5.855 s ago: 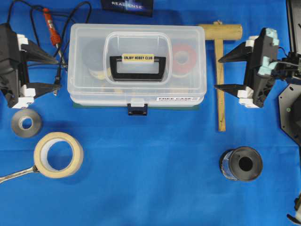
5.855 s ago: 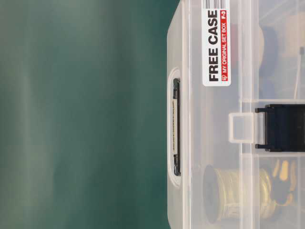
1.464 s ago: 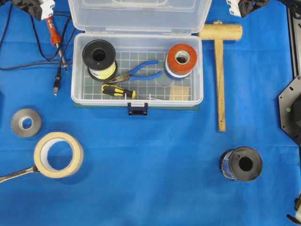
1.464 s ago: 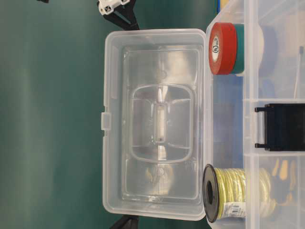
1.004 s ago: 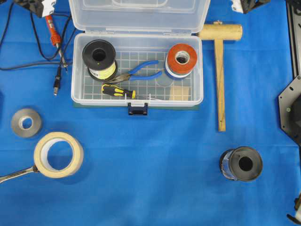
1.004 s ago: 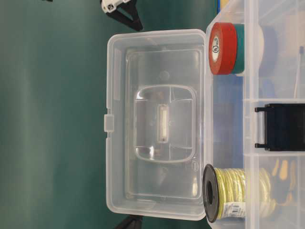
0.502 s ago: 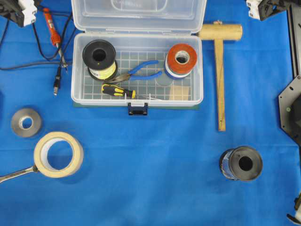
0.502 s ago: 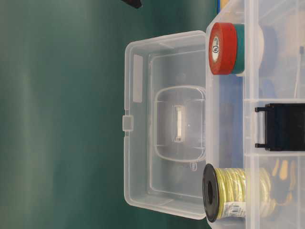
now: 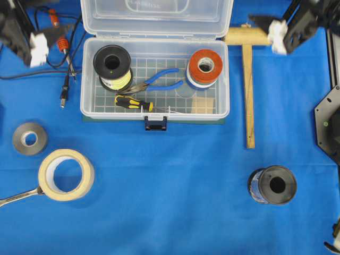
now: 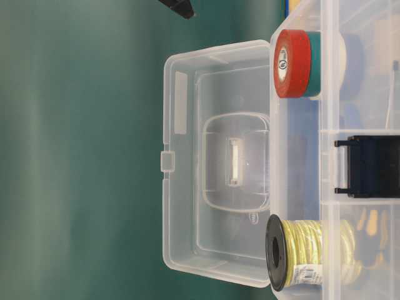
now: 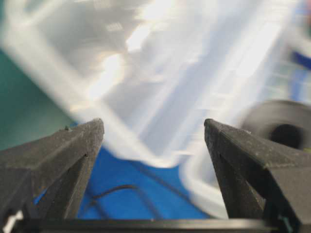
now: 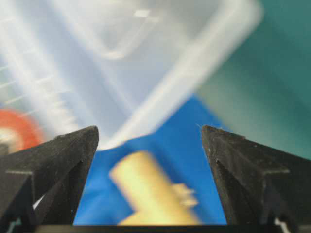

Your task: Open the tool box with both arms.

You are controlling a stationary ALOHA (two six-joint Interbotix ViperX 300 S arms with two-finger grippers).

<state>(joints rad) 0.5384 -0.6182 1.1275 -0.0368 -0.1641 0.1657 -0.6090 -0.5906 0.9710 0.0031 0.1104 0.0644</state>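
A: Tool box (image 9: 155,79) position?

B: Top middle of the blue surface (image 9: 170,175), lid (image 9: 156,17) swung up and back, standing past the rear edge. Dark blue latch (image 9: 154,123) at the front wall, hanging free. In the table-level view the lid leans back, its inside facing the camera.

A: Contents?

B: Black spool of yellow wire (image 9: 112,66) at the left, red tape roll (image 9: 205,66) at the right on top of another roll, blue-handled pliers (image 9: 157,79) between them, yellow-and-black screwdriver (image 9: 133,103) along the front.

A: Claws?

B: Left claw (image 11: 153,131) fingers spread wide, nothing between them. It sits off the box's upper left corner, over the orange-handled tool (image 9: 57,31) and black cables (image 9: 37,50). Its wrist view is blurred; box corner and the spool show beyond the tips.

A: Right?

B: Right claw (image 12: 148,133) also wide apart, holding nothing, off the box's upper right corner, above the head of the wooden mallet (image 9: 247,69). Blurred too. Neither claw touches the box.

A: Rest of the surface?

B: Grey tape roll (image 9: 29,138) at the left, masking tape roll (image 9: 66,174) just below it with a wrench (image 9: 18,196) poking out beside it, black spool (image 9: 272,185) lower right.
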